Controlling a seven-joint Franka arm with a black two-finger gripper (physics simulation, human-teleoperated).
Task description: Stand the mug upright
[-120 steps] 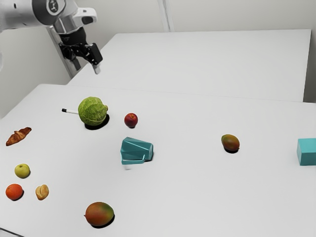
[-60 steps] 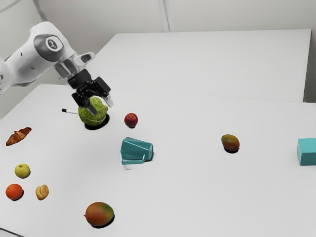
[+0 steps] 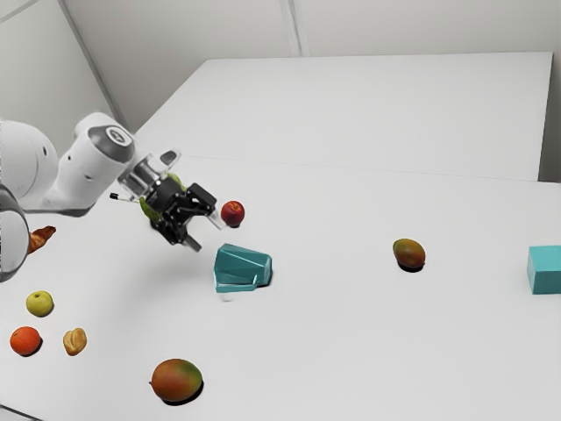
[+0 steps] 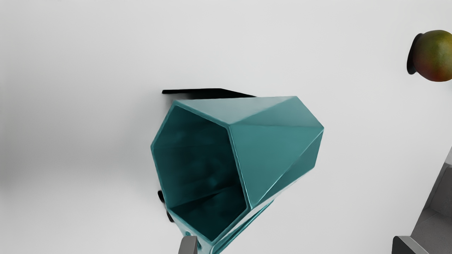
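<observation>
White bench, mug still on its side; open gripper has swooped down near the mouth, grasp likely!

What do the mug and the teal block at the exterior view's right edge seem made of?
The mug looks like glazed ceramic, perhaps hard plastic, with a satin finish: bright glints run along its facet edges. The block looks matt, its faces evenly coloured: painted wood or plastic, I can't tell which.
</observation>
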